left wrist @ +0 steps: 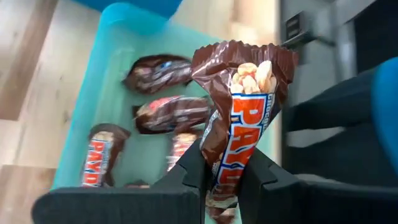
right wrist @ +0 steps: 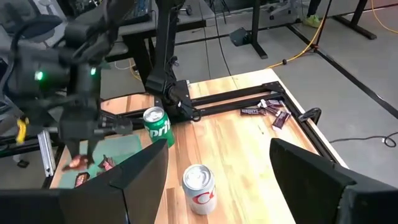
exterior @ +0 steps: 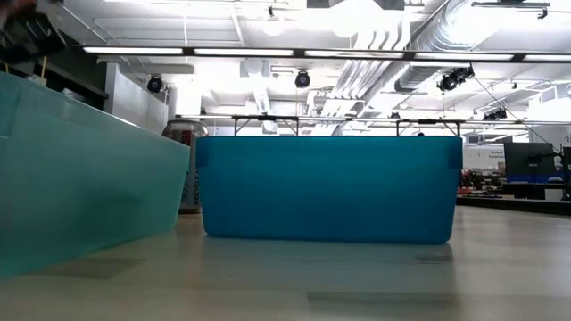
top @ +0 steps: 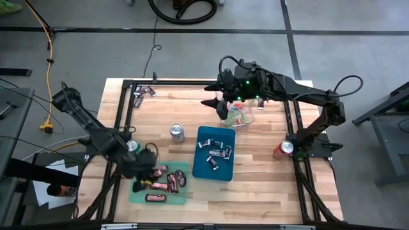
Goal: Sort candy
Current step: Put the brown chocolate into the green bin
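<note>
From above, the left gripper (top: 146,171) hangs over the green tray (top: 137,197); the right gripper (top: 220,105) hovers by the clear bowl (top: 238,116), fingers wide; left wrist view: a candy bar (left wrist: 239,124) pinched upright; next, I judge, lower and release.

The candy bar (left wrist: 239,124) wrapper reads "PAYDAY" in part; the green can (right wrist: 158,124) reads "Sprite".

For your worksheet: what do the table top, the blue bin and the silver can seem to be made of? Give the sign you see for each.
Table top: apparently wood, pale matt planks with visible seams and grain.
Blue bin: probably plastic, a smooth, slightly translucent wall with a moulded rim.
Silver can: likely aluminium, with a shiny top, pull tab and printed side.
</note>
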Robot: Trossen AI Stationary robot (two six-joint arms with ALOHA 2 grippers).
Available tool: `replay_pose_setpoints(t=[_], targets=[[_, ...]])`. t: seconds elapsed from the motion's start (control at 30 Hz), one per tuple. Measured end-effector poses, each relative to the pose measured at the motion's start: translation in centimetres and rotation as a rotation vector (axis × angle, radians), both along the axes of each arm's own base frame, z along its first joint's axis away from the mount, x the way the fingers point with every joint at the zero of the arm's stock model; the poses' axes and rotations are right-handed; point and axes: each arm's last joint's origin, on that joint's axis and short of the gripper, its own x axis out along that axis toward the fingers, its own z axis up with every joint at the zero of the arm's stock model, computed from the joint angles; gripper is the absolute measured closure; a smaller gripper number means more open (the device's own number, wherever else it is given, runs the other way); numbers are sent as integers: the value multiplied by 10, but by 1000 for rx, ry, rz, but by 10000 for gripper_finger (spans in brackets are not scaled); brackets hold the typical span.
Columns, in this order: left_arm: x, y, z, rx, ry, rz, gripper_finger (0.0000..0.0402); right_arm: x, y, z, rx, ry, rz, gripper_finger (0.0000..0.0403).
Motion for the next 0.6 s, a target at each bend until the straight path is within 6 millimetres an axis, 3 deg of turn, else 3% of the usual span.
replay_pose_setpoints(t=[0.3, 0.6], targets=[[26, -14, -46, 268, 82, -14, 369, -1, -7, 0, 6, 0, -25, 128], [36, -24, -89, 304, 291, -67, 362, -3, -7, -4, 17, 45, -25, 128]])
